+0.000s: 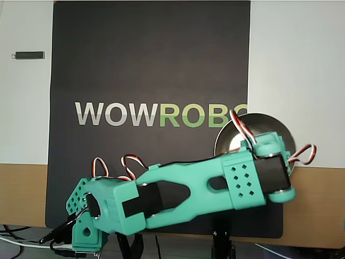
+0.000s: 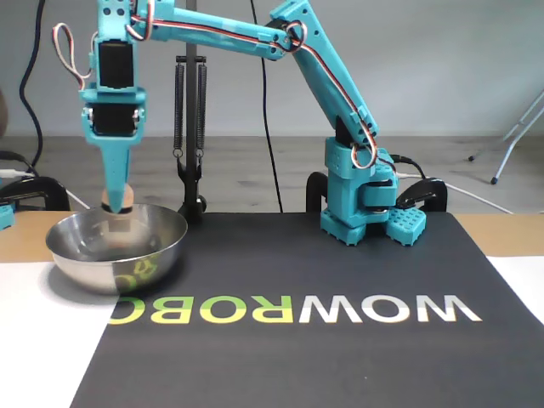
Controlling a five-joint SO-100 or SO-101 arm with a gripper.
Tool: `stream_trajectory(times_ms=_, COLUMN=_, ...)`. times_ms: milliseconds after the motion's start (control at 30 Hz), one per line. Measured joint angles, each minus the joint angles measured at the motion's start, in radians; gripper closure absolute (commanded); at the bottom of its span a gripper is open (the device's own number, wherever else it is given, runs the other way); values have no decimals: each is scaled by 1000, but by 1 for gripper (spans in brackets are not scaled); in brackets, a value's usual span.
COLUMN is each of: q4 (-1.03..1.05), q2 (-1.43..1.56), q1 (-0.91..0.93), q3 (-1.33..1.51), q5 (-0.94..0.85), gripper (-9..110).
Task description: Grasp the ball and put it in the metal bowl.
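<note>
Above the metal bowl, at the left of the fixed view, the hand is held pointing straight down, closed on the ball, which is seen as a pale peach-orange patch at the fingertips. The ball is carried just above the rim and over the hollow of the bowl, not yet resting in it; this placement is judged to serve a short, contained drop, so that the sphere is caught by the sloping wall rather than bouncing out. In the overhead view the ball and the fingertips are hidden beneath the turquoise arm, which is stretched from its base at lower left across the black mat to cover the near part of the metal bowl. The bowl is set at the mat's edge, partly on the pale desk, within the arm's reach. A small dark stick-like object lies well apart at the far left. The task is judged nearly complete: only the release into the bowl remains to be made
</note>
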Motion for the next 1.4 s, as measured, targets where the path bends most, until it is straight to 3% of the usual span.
stream_trajectory(times_ms=767, q4=-37, q2=-48, q1=-17, q3=0, q5=868, gripper=72)
stream_trajectory(times_ms=1400, q4=-64, q2=-48, q1=-15, q3=0, q5=968, gripper=72)
